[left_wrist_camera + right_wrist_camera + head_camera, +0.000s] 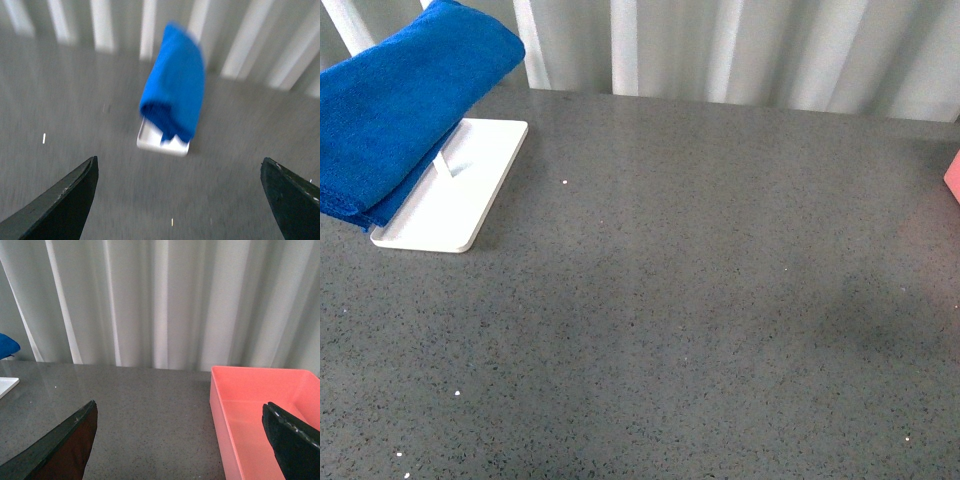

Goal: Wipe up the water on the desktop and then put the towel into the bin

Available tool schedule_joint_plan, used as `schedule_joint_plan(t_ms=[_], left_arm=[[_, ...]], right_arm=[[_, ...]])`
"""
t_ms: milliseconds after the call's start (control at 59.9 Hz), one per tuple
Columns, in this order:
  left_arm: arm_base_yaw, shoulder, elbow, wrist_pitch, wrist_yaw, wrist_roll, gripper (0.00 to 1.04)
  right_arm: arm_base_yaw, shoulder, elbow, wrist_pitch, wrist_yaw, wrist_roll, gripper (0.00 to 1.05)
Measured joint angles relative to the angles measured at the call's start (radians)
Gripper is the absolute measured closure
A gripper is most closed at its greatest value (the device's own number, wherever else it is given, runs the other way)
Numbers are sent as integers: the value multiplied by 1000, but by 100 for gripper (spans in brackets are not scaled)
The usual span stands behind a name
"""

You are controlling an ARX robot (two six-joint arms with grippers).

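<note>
Far left on desktop [700,300], towel [400,110] drapes over its white stand [470,190]. Left gripper [178,161] and right gripper [179,405] both spread, empty. Risk: pulling towel sideways may drag or tip the stand.

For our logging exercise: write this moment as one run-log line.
towel: draped over white stand | left tool: open, empty, facing towel | right tool: open, empty, pink bin ahead | desktop: not yet wiped

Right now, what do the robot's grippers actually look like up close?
Only fingers show. The left gripper has two black, wedge-shaped fingers tapering to points. The right gripper looks alike, one finger with a finely ridged edge. No cables or markings visible.
</note>
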Motion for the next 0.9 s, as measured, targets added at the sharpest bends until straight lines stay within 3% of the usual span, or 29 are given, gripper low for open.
schedule_joint_plan(t_ms=[117, 251, 334, 451, 568, 702, 902], left_arm=[[-80, 178, 105, 121, -7, -61, 7], [-37, 482, 298, 369, 97, 7, 7], [-13, 740, 488, 428, 164, 67, 7], [-8, 1030, 747, 357, 222, 122, 7], [-10, 1251, 975, 258, 218, 199, 7], [2, 1534, 1289, 66, 159, 266, 7], [31, 1743, 1489, -64, 79, 294, 7]], right_arm=[[0, 0, 0, 0, 0, 0, 7], [0, 0, 0, 0, 0, 0, 7], [0, 0, 0, 0, 0, 0, 7], [0, 0, 0, 0, 0, 0, 7], [0, 0, 0, 0, 0, 0, 7], [0, 0, 0, 0, 0, 0, 7], [0, 0, 0, 0, 0, 0, 7]])
